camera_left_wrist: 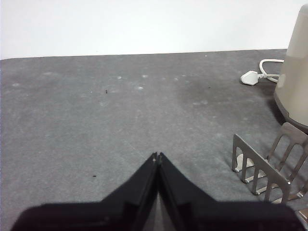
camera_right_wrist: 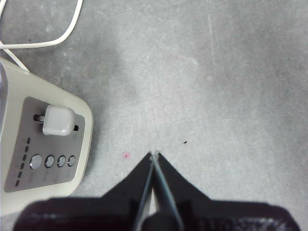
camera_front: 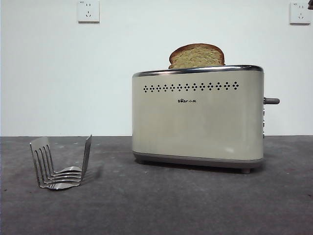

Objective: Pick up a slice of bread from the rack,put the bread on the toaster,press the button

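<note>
The slice of bread (camera_front: 196,56) stands upright in the slot of the cream toaster (camera_front: 197,117), its domed top showing above the chrome rim. The button (camera_front: 272,101) sticks out from the toaster's right end; in the right wrist view it shows as a pale lever knob (camera_right_wrist: 58,120) on the toaster's end panel (camera_right_wrist: 43,144). The metal rack (camera_front: 61,163) stands empty at the front left, and also shows in the left wrist view (camera_left_wrist: 269,168). My left gripper (camera_left_wrist: 157,155) is shut and empty above the table beside the rack. My right gripper (camera_right_wrist: 155,154) is shut and empty above the table beside the toaster's button end.
A white plug and cord (camera_left_wrist: 257,76) lie on the grey table behind the toaster; the cord also shows in the right wrist view (camera_right_wrist: 53,36). Small round buttons (camera_right_wrist: 53,161) sit below the lever. Two wall sockets (camera_front: 88,11) are on the white wall.
</note>
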